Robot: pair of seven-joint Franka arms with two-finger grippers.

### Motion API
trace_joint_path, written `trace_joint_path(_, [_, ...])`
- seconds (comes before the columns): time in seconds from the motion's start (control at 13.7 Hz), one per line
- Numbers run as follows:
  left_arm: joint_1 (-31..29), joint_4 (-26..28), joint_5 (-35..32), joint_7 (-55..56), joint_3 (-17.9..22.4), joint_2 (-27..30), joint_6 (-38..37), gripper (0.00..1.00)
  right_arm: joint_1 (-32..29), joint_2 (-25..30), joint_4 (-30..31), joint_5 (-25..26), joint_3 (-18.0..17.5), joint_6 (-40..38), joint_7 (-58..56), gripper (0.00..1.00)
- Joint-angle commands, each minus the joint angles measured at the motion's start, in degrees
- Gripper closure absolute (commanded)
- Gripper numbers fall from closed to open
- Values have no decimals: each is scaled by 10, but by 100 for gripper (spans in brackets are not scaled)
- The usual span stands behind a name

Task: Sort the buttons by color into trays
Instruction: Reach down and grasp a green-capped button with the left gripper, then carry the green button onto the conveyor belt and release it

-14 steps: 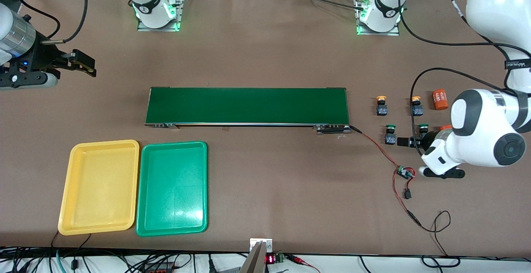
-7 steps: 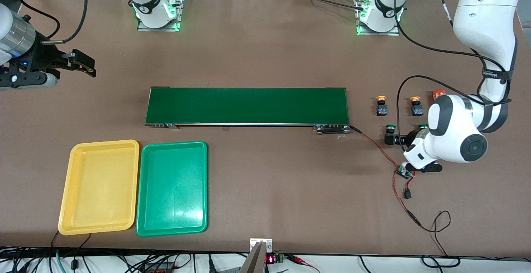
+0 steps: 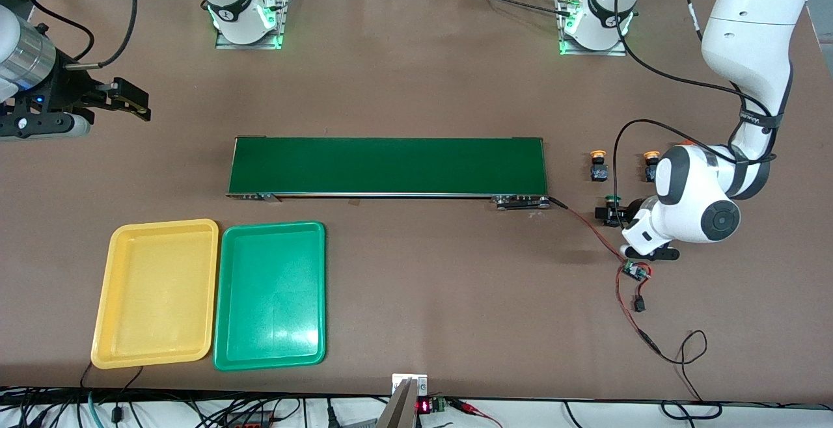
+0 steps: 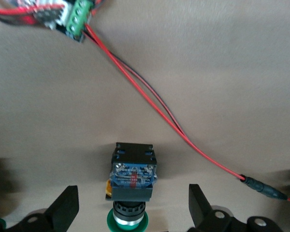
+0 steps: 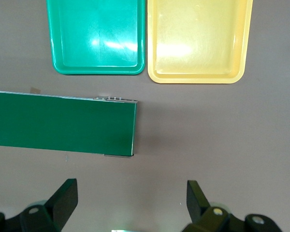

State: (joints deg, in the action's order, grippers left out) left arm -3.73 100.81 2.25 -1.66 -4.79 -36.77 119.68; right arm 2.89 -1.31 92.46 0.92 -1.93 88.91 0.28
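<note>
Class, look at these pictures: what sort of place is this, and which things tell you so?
Most likely a robotics lab or test bench: two robot arms bolted to a brown table, a small conveyor belt wired to a bare circuit board, and cables along the table's edge.

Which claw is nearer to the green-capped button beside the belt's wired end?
Left. The left claw is open right at the green-capped button, one finger on each side. The right claw waits open at the right arm's end of the table, away from every button.
</note>
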Motion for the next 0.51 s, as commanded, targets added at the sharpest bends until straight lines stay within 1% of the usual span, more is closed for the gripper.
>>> trace_joint_path(0.0, [-1, 22, -10, -12, 0, 19, 7, 0, 1, -2, -6, 7, -2, 0, -4, 0])
trace_joint_path(0.07, [0, 22, -11, -17, 0, 18, 7, 0, 1, -2, -6, 7, -2, 0, -4, 0])
trace_joint_path(0.22, [3, 21, -12, -35, 0, 15, 9, 6, 1, -2, -6, 7, -2, -1, -4, 0])
trace_joint_path(0.36, [2, 21, -12, -40, 0, 8, 16, 9, 1, -3, -6, 7, -1, 0, -4, 0])
trace_joint_path(0.44, [2, 20, -12, -44, 0, 8, 17, 13, 0, -3, -6, 7, -2, 1, -4, 0])
